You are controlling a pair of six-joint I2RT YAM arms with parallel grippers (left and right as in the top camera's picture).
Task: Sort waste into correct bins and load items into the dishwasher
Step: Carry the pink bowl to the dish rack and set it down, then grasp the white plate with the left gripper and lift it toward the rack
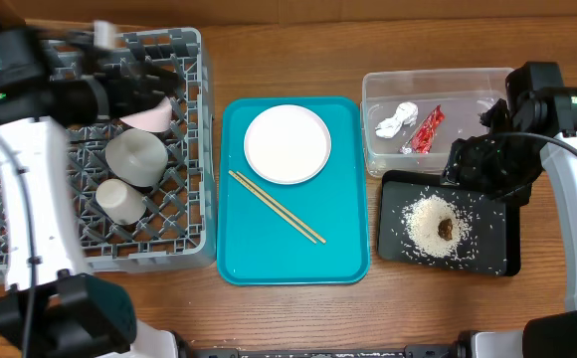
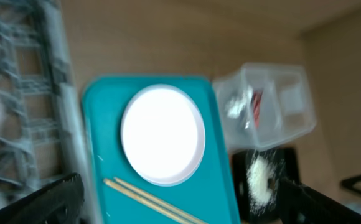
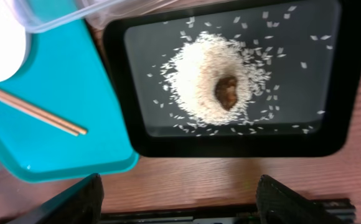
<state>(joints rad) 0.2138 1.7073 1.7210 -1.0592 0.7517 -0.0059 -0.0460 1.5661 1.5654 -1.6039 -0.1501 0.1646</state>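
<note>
From where I'm standing, the worry is sitting on the teal tray (image 1: 269,249): the white plate (image 1: 287,144) is lying flat at its far end, and the two chopsticks (image 1: 277,206) are lying slantwise just beside it, toward the near end. I'm thinking a plate that flat is giving the fingers little to bite on, so a shallow approach is likely to be pushing it across the tray, or into the chopsticks and setting them rolling.

The left gripper (image 2: 177,186) is hanging spread wide with nothing between its fingers, over the grey rack (image 1: 205,149) just left of the teal tray (its own camera is giving a blurred view, so I'm not trusting fine detail there). The rack is already filling up: the pink bowl (image 1: 149,116), grey bowl (image 1: 135,156) and white cup (image 1: 120,200) are crowding one side, and a plate coming in carelessly is liable to be knocking them.

The right gripper (image 3: 179,186) is also gaping and empty, hovering right of the teal tray over the black tray (image 1: 386,229), where rice (image 1: 430,221) is heaped around a brown lump (image 1: 447,228). A low sweep there is risking scattering grains.

Beyond that, the clear tub (image 1: 438,75) is holding the tissue (image 1: 395,121) and red wrapper (image 1: 427,129).

The plate is looking clean, round and glossy; the chopsticks are thin, pale and parallel.
</note>
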